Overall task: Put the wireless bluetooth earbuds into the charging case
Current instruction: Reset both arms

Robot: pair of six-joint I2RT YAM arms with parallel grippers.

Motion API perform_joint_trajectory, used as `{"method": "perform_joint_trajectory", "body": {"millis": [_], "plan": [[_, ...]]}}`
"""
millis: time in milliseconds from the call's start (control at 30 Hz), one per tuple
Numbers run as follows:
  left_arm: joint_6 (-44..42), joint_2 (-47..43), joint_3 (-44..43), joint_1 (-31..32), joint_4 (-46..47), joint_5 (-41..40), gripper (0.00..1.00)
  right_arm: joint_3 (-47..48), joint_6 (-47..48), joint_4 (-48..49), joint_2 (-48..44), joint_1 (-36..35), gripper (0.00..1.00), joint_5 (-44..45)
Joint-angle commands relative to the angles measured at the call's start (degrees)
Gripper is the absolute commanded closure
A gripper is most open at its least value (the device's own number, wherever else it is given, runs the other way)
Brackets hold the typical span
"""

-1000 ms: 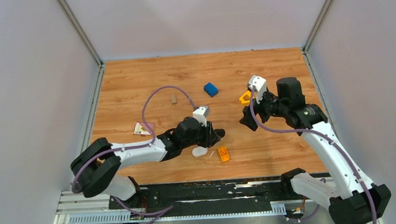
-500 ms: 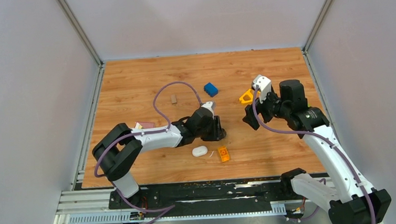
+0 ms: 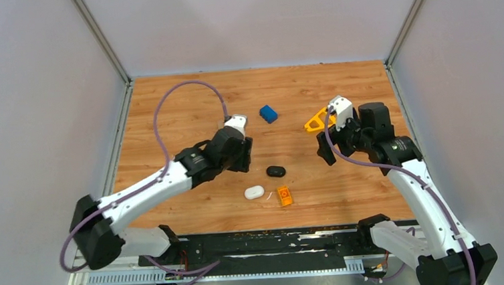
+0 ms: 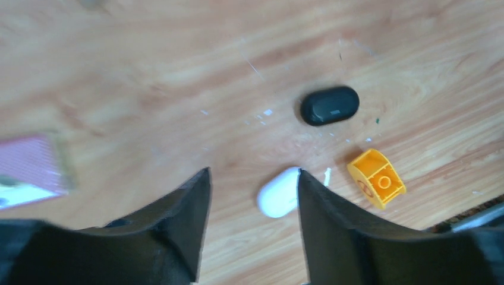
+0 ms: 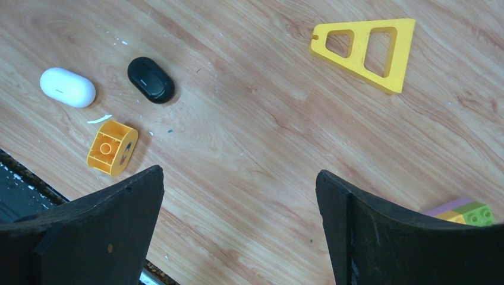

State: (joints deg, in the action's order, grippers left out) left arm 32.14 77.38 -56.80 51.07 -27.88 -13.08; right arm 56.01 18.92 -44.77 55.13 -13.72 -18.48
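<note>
Charging case (image 3: 254,192) is seen shut, lower centre. Left hand (image 4: 252,173) and right hand (image 5: 239,172) are held spread, empty, likely for approach.

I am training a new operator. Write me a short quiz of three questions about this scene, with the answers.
1. Which thing lies closest to the white case? A) blue block B) orange block C) yellow triangle
2. True or false: the lid of the white case is open.
3. Fill in the word: the oval thing just beyond the white case is ____ in colour.

Key: 1 B; 2 false, the lid is shut; 3 black.
</note>
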Motion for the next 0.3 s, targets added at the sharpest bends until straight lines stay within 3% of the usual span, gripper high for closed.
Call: {"method": "perform_joint_trajectory", "body": {"millis": [0, 67, 267], "plan": [[-14.1, -13.3, -1.6, -0.2, -7.0, -13.1, 0.32, 2.2, -6.1, 1.6, -2.5, 1.3, 0.01, 3.2], [-17.1, -19.9, 0.9, -0.3, -5.1, -16.5, 0.03, 2.5, -6.7, 1.7, -3.2, 2.6, 0.01, 3.8], [-16.4, -40.9, 15.9, -5.0, 1.9, -25.8, 0.0, -0.4, -7.8, 4.9, -3.8, 8.7, 0.01, -0.8]]}}
